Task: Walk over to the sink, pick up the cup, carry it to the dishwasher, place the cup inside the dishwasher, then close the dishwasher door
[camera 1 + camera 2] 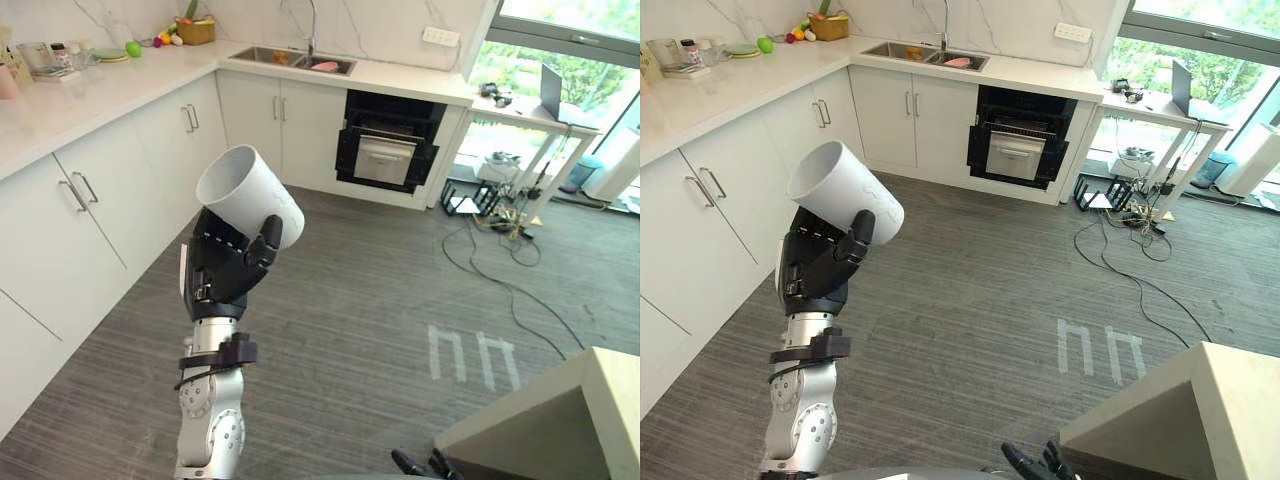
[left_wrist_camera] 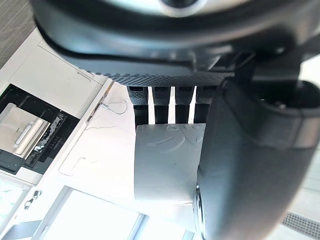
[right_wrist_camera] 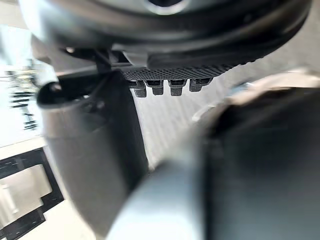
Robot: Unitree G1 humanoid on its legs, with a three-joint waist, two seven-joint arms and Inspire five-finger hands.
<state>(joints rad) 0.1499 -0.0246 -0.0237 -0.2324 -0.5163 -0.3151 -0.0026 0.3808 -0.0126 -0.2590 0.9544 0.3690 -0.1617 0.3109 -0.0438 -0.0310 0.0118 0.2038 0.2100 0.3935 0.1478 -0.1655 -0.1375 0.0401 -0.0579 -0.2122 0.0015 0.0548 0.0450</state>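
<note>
Above the grey floor (image 1: 380, 290), our left hand (image 1: 225, 265) holds the white cup (image 1: 250, 195) up high. Its fingers and thumb are curled tight round the cup, which tips sideways. Far off, the dishwasher (image 1: 385, 150) has its door open, just beside the sink (image 1: 290, 58). Our right hand (image 3: 90, 150) is wide open.

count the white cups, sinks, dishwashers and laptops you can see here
white cylindrical cup, held in the left hand: 1
steel sink: 1
black dishwasher: 1
dark open laptop: 1
total: 4
</note>
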